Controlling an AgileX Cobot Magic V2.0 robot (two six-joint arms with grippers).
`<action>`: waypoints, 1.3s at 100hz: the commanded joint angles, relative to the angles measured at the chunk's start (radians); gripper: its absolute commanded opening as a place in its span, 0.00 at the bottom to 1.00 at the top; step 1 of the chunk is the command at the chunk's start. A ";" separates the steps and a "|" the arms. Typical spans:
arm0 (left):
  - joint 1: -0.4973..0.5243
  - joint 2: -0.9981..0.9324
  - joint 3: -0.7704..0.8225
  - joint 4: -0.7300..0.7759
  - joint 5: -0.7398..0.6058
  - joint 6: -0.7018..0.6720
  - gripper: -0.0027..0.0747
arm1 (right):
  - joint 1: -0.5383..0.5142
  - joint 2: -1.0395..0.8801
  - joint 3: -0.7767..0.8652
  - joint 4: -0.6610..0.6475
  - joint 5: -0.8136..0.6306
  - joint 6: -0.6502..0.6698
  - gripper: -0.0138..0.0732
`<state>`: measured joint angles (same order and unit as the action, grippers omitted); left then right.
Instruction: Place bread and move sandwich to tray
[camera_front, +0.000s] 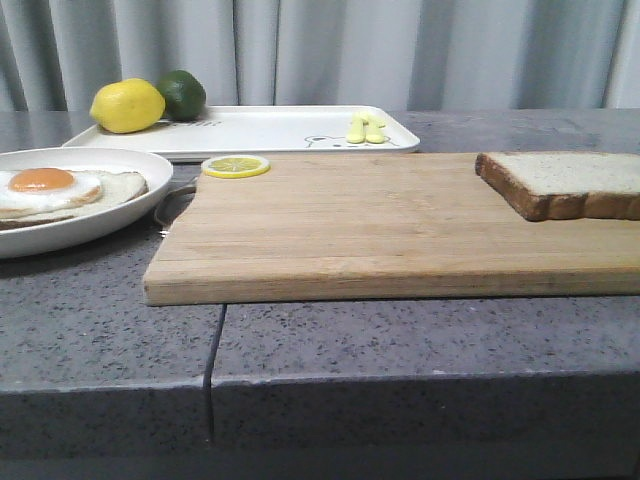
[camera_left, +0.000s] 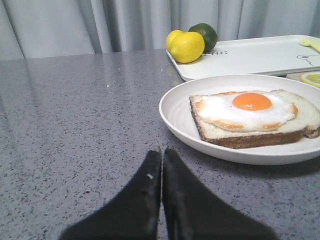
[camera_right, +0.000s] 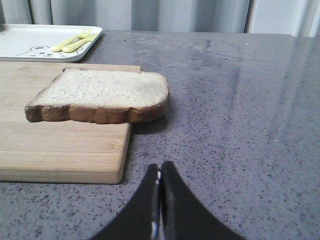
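A speckled grey stone counter (camera_front: 420, 340) carries a pale wooden cutting board (camera_front: 380, 225) with straight grain. The bread (camera_front: 565, 183), thick, with speckled crumb and dark crust, lies flat at the board's right end; the right wrist view shows it overhanging the board's edge. The sandwich (camera_left: 255, 116), one slice under a glossy fried egg, rests on a round white plate (camera_left: 175, 107) at the left. Behind sits the flat white tray (camera_front: 280, 130), holding a lemon (camera_front: 127, 105) and an avocado (camera_front: 182, 94). Only the wrist views show the arms: the left gripper (camera_left: 161, 152) and right gripper (camera_right: 159, 167) each have black fingers pressed together, holding nothing.
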<state>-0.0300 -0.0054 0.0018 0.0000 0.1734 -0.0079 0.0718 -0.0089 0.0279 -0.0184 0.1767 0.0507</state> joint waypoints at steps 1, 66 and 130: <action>0.002 -0.033 0.015 -0.008 -0.077 -0.010 0.01 | 0.002 -0.020 0.000 -0.010 -0.085 0.001 0.08; 0.002 -0.033 0.015 -0.008 -0.077 -0.010 0.01 | 0.002 -0.020 0.000 -0.010 -0.085 0.001 0.08; 0.002 -0.029 -0.067 -0.273 -0.098 -0.012 0.01 | 0.001 -0.020 -0.033 -0.001 -0.107 0.013 0.08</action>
<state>-0.0300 -0.0054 -0.0033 -0.2077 0.0832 -0.0079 0.0718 -0.0089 0.0279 -0.0184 0.1376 0.0507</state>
